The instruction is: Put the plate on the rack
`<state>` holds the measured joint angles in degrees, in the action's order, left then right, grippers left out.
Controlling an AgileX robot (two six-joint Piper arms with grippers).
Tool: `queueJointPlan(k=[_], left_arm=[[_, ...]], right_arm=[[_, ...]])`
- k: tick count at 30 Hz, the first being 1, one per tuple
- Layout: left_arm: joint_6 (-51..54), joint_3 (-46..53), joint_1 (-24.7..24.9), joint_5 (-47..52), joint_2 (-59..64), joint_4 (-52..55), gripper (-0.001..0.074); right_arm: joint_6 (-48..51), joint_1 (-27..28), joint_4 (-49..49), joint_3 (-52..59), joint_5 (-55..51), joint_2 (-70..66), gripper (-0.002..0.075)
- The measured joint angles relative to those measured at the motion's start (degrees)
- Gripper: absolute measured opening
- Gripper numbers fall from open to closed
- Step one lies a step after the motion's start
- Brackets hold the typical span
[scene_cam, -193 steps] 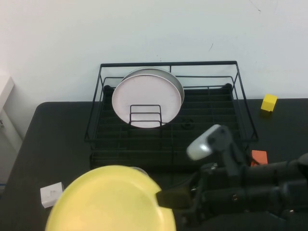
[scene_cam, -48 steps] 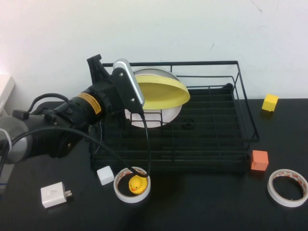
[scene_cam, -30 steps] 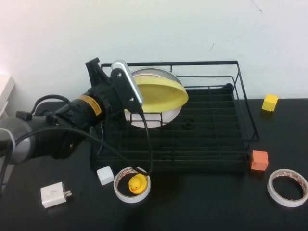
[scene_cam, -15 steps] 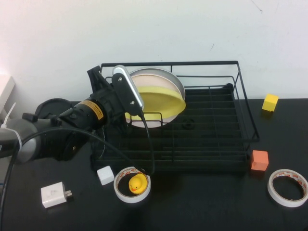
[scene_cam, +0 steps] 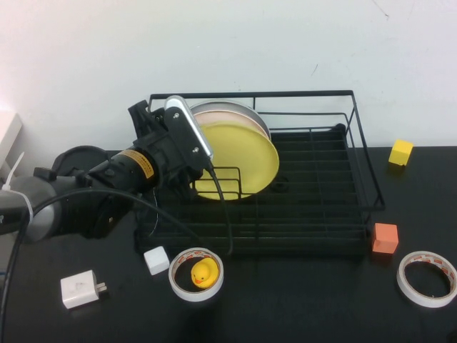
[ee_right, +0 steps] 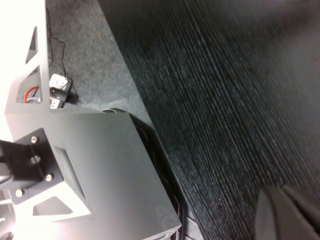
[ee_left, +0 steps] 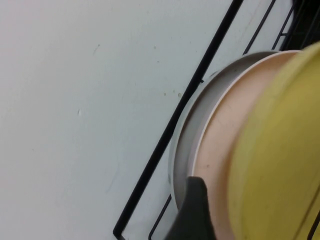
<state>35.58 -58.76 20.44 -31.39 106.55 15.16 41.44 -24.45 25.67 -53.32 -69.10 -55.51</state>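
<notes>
Plate (scene_cam: 239,161), bright yellow, stands nearly upright in the left rear part of the black wire rack (scene_cam: 325,214), leaning back against a pale pink-white plate (ee_left: 220,165) and a grey plate (scene_cam: 235,108) stacked behind it. Its lower edge sits at the small wire divider loop (scene_cam: 218,174).

Left gripper (scene_cam: 191,158) is at the plate's left edge, over the rack's left side. In the left wrist view one dark fingertip (ee_left: 192,210) lies against the pink-white plate's rim, with the yellow plate close on its other side. Whether the fingers pinch the yellow plate or stand loose around it cannot be told. The left arm (scene_cam: 93,189) reaches in from the left, carrying a yellow label band.

Right gripper (ee_right: 287,212) is out of the high view. Its wrist camera faces the black table top and a grey metal stand (ee_right: 85,165); only dark finger parts show in a corner, which appear pressed together.

On the black table (scene_cam: 307,307) in front of the rack: a tape roll (scene_cam: 173,275) with a yellow rubber duck (scene_cam: 205,272) inside it, a small white cube (scene_cam: 156,260) just beside it, and a white plug adapter (scene_cam: 81,289) further left. On the right: an orange cube (scene_cam: 385,238), a second tape roll (scene_cam: 428,278), and a yellow cube (scene_cam: 399,151) near the wall.
</notes>
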Motion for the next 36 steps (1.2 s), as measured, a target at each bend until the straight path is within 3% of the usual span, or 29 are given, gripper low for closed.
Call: queueJointPlan(k=[5, 9, 11, 13, 17, 20, 24, 28, 32, 36], left_arm=[[-0.2, 0.0, 0.1, 0.0, 0.4, -1.1, 0.0525], [-0.3, 0.0, 1.2, -0.8, -0.1, -9.4, 0.0517], [0.4, 0.0, 2.2, -0.7, -1.5, -15.2, 0.0478], [2.0, 0.1, 3.6, 0.0, -3.4, -21.6, 0.041], [7.2, 0.1, 7.5, 1.2, -8.1, -36.8, 0.0136], [10.8, 0.1, 10.3, 2.8, -12.0, -48.0, 0.0043], [14.9, 0.2, 13.2, 8.6, -17.2, -57.8, 0.0015], [16.6, 0.3, 14.3, 21.0, -22.8, -69.5, 0.0009], [16.7, 0.4, 14.3, 31.4, -27.3, -82.9, 0.0008], [16.7, 0.4, 14.3, 39.1, -29.9, -87.4, 0.0008]], right_arm=[[0.0, 0.0, 0.0, 0.0, 0.9, 0.0, 0.0001], [0.0, 0.0, 0.0, 0.0, 1.4, 0.0, 0.0001], [0.0, 0.0, 0.0, 0.0, 2.6, 0.0, 0.0001], [0.0, 0.0, 0.0, 0.0, 3.8, 0.0, 0.0001], [-0.7, 0.0, -3.7, 0.0, 5.0, 0.0, 0.0001], [-4.9, 0.0, -11.8, 0.0, 4.3, 0.9, 0.0001], [-11.5, 0.0, -22.2, 0.0, 2.2, 5.0, 0.0001], [-16.0, 0.0, -28.7, 0.0, 2.4, 12.2, 0.0001], [-19.8, 0.0, -29.8, 0.8, 4.6, 20.5, 0.0001], [-21.4, 0.0, -28.3, 4.9, 7.7, 28.7, 0.0001]])
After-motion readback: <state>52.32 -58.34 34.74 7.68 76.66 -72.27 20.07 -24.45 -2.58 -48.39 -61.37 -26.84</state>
